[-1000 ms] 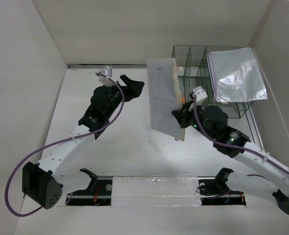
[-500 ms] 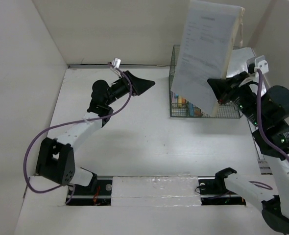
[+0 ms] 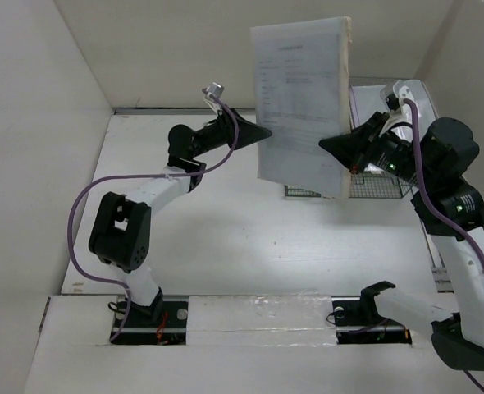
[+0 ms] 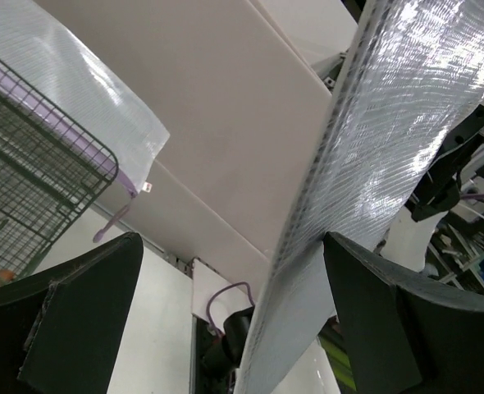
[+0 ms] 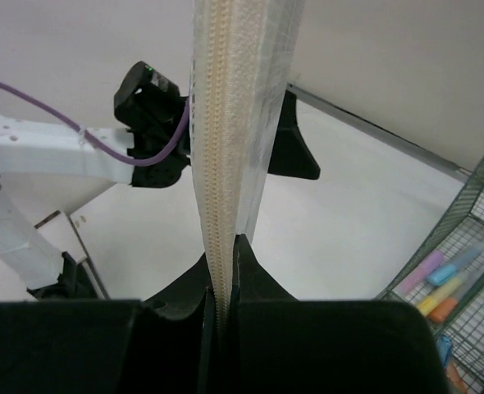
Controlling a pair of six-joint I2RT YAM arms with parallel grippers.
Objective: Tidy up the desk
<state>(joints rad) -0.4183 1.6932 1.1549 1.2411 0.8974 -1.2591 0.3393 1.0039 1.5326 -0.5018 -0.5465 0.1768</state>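
Note:
A mesh zip pouch (image 3: 299, 107) with printed sheets inside hangs upright high above the desk (image 3: 226, 238). My right gripper (image 3: 334, 148) is shut on its cream zipper edge (image 5: 226, 205), pinched at the fingertips (image 5: 244, 271). My left gripper (image 3: 262, 133) is raised to the pouch's left edge with its jaws open. In the left wrist view the pouch (image 4: 390, 123) runs between the two spread fingers (image 4: 86, 312), close to the right one, and no pinch shows.
A green wire-mesh rack (image 3: 377, 185) stands at the back right, with a clear plastic pouch (image 4: 45, 82) lying on top and highlighters (image 5: 443, 283) inside. White panels wall the desk on three sides.
The right arm has swung the pouch left, from over the rack toward the desk's middle. The left arm has risen to meet it and its jaws have spread wider.

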